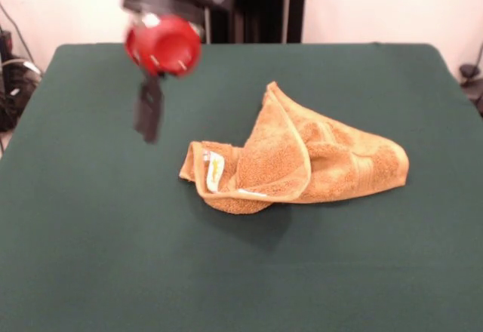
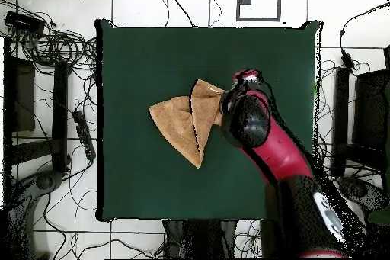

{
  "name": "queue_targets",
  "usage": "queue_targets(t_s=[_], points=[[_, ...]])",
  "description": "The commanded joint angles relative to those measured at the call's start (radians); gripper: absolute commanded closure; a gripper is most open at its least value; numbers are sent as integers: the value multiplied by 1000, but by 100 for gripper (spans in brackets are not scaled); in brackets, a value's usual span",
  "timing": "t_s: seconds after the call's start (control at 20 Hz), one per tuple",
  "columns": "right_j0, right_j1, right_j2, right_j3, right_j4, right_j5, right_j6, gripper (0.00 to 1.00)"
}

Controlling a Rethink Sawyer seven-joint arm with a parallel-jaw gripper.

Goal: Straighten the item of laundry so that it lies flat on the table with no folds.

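The item of laundry [image 1: 302, 158] is an orange-tan terry towel lying crumpled and folded over itself near the middle of the table [image 1: 90, 234]. A small white label [image 1: 215, 170] shows at its left end. My gripper [image 1: 149, 112] hangs blurred under the red wrist, to the left of the towel and apart from it, holding nothing that I can see. In the overhead view the towel [image 2: 181, 123] lies as a folded, pointed shape. There the arm's red and black head [image 2: 245, 116] sits at the towel's right edge and hides the gripper.
The dark green table [image 2: 137, 59] spreads far past the towel on every side. In the overhead view, cables and dark equipment [image 2: 53, 104] lie on the floor to the left, and more gear stands to the right.
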Motion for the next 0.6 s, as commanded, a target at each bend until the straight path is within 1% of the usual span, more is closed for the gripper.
queue_targets(t_s=[0.05, 0.35, 0.45, 0.6], points=[[-69, -180, -30, 100, -88, 273, -6, 0], [-186, -278, 16, 160, -171, 337, -22, 0], [-232, -308, 41, 171, -204, 358, -48, 0], [-297, -341, 91, 195, -231, 387, -88, 0]])
